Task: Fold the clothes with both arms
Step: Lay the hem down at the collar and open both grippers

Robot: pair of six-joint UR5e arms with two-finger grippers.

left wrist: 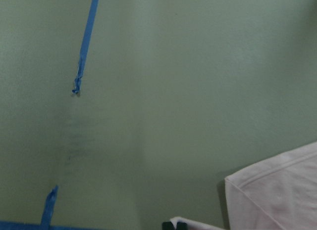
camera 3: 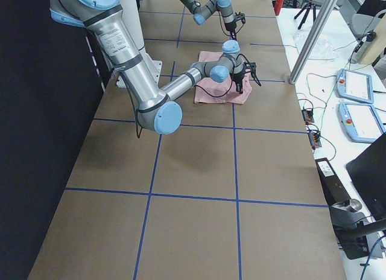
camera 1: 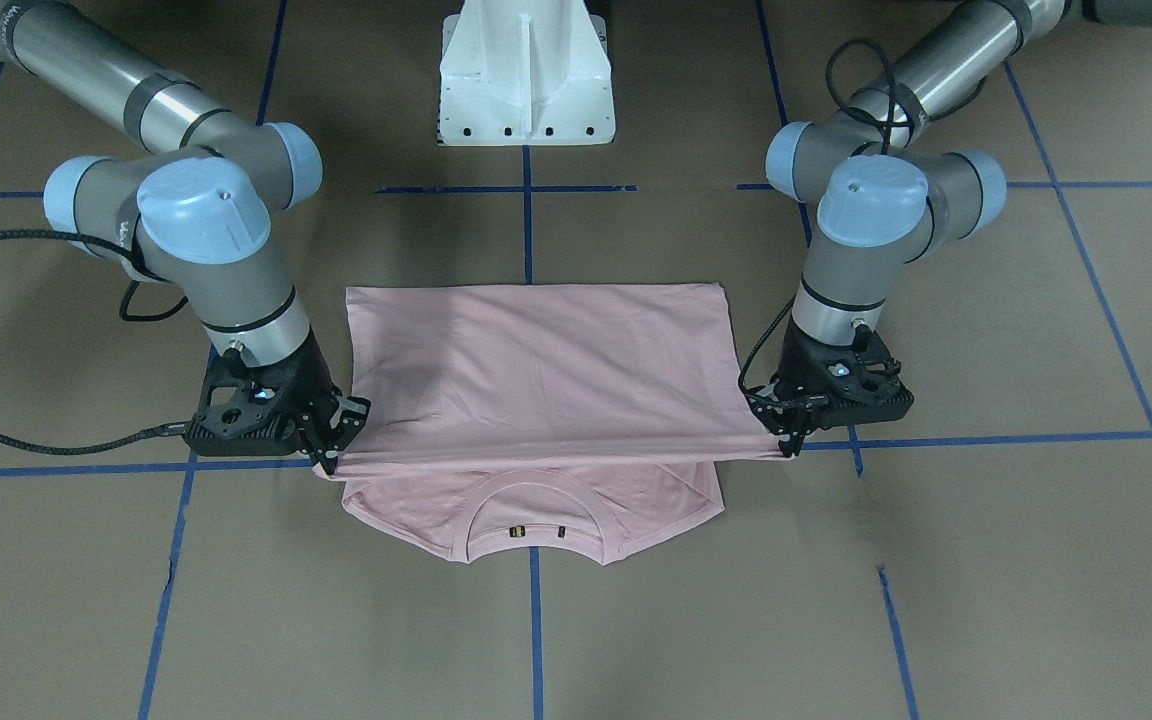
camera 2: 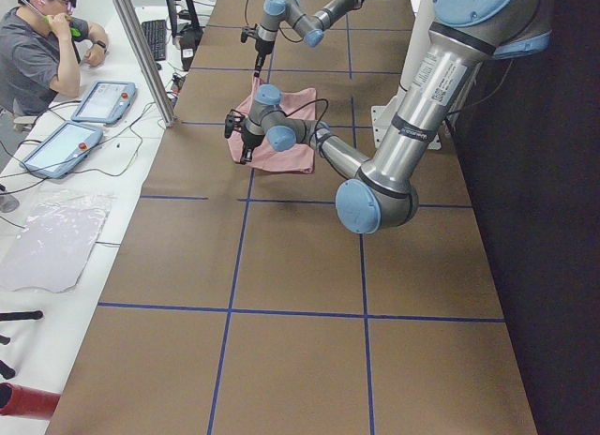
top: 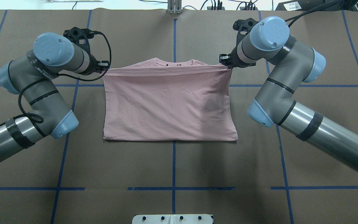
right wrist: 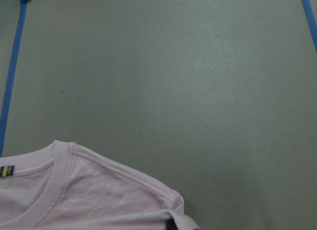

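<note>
A pale pink T-shirt [camera 1: 536,370] lies at the middle of my brown table [camera 1: 936,600], folded over on itself, with its collar [camera 1: 534,512] on the side away from my base. My left gripper [camera 1: 788,440] and right gripper [camera 1: 333,452] each pinch a corner of the upper layer. Its edge is stretched taut between them, just short of the collar.
</note>
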